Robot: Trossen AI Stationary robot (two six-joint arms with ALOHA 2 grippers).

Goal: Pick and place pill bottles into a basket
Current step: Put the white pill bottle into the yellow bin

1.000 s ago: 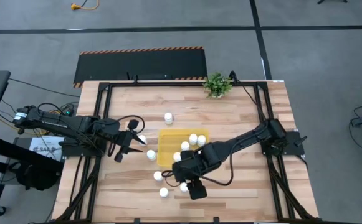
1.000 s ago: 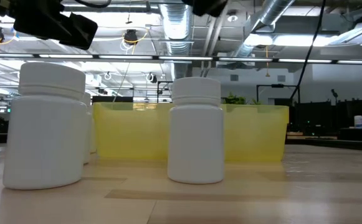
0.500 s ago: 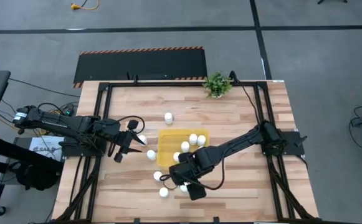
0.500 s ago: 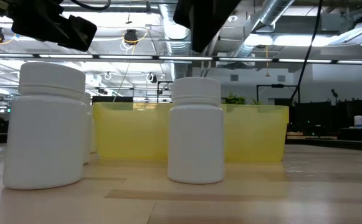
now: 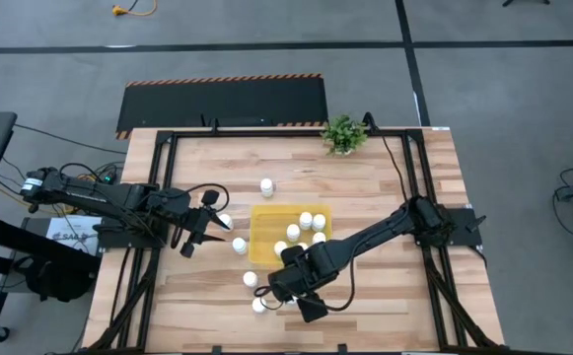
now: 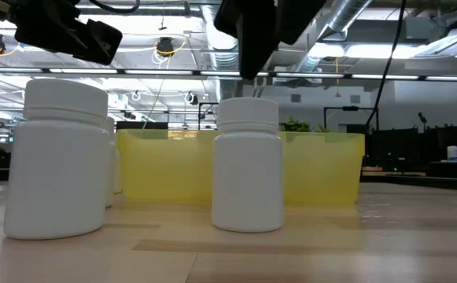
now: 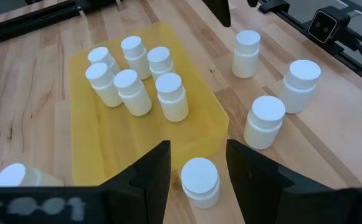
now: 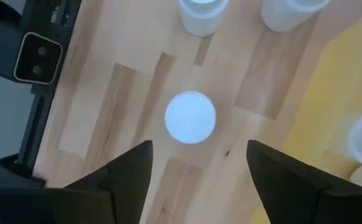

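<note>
Since a second ago the right gripper [image 5: 269, 292] has come down over the loose bottles and spread its fingers; it now hangs open directly above one upright bottle [image 8: 190, 117], not touching it. Six bottles [image 7: 171, 95] stand in the tray just behind it. Well off to the side, the left gripper [image 5: 193, 243] waits half open and empty, with another bottle [image 7: 200, 180] just ahead of its fingertips.

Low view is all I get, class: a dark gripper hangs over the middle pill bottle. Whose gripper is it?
Observer: The right gripper. The high view shows its arm reaching in from the table's right side.
Operator: Is it gripping that pill bottle?
Observer: No. In the right wrist view its fingers stand open either side of the pill bottle, above the cap.
Operator: How full is the yellow tray?
Observer: The left wrist view shows six bottles upright in the yellow tray.
</note>
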